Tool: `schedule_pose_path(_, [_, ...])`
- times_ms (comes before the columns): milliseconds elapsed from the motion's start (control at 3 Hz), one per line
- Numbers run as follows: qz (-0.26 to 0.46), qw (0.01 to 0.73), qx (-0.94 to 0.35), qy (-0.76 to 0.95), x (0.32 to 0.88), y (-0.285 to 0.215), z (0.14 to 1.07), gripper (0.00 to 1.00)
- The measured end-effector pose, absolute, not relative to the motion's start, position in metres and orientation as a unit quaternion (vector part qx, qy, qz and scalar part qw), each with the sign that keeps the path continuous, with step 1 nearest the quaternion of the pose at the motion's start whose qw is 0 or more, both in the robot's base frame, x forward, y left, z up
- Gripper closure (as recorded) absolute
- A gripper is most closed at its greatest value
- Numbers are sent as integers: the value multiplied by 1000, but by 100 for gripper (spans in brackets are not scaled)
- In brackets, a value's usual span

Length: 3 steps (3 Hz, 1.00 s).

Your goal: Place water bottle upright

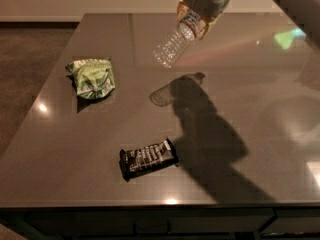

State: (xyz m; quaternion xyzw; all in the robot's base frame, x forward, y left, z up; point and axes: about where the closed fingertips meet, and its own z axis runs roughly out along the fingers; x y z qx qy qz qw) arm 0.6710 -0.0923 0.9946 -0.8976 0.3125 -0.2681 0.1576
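My gripper (198,18) hangs at the top edge of the view, above the far part of the dark grey glossy table (270,99), and its two fingers are pinched on the neck end of the small clear ribbed plastic water bottle (171,47), right where the red, white and blue label band sits. The cap end is hidden between my fingers. The bottle is off the table, tilted steeply, its neck up toward me and its base pointing down and to the left, well above the surface. Below it the arm and bottle cast a long dark shadow (202,134) across the middle of the tabletop. On the left side of the table lies a crumpled green snack bag (92,78), well apart from the bottle. Nearer the front edge lies a flat dark-wrapped candy bar (148,158), just beside the left edge of the shadow. Small bright reflections of lights sit on the table's surface.
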Motion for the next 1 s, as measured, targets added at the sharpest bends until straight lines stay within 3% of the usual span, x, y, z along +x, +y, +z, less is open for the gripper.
schedule_pose_path(1000, [-281, 205, -916, 199, 695, -72, 997, 100])
